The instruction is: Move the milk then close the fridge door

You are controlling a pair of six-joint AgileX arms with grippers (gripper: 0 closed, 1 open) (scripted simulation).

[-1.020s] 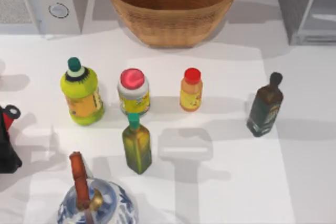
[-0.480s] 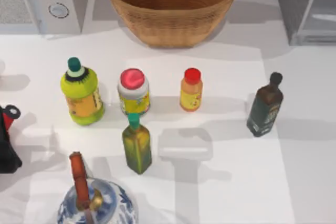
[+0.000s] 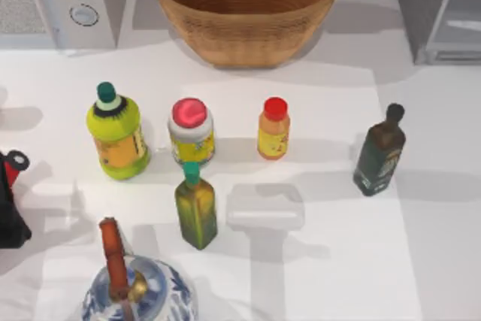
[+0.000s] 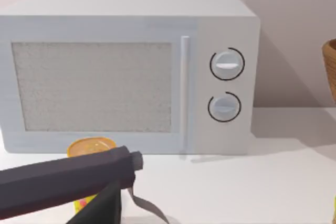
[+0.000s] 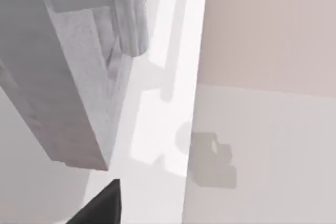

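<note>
Standing at the far right corner of the table (image 3: 421, 186), the tall grey fridge (image 3: 415, 1) had the fridge door (image 3: 464, 5) swung out from it, a pale panel with a thin frame edge angled away from the box. A woven basket (image 3: 246, 5) sat at the back centre, and the knobbed microwave (image 3: 52, 1) filled the far left corner. Across the middle stood a yellow-green bottle with a green cap (image 3: 116, 134), a red-lidded jar (image 3: 191, 131), an orange red-capped bottle (image 3: 273, 128) and, well apart to the right, a dark bottle (image 3: 380, 151). An olive bottle with a green cap (image 3: 196, 206) stood just in front of the jar, and a blue-and-white teapot (image 3: 143, 297) sat at the near edge. In the left wrist view the left gripper (image 4: 123, 182) hung low in front of the microwave, with a yellow-topped container (image 4: 90, 146) behind it; whether it was open or closed could not be told, nor whether it held anything. In the right wrist view the right gripper (image 5: 102, 205) was close beside a grey box-like body, and its state could not be told either.
</note>
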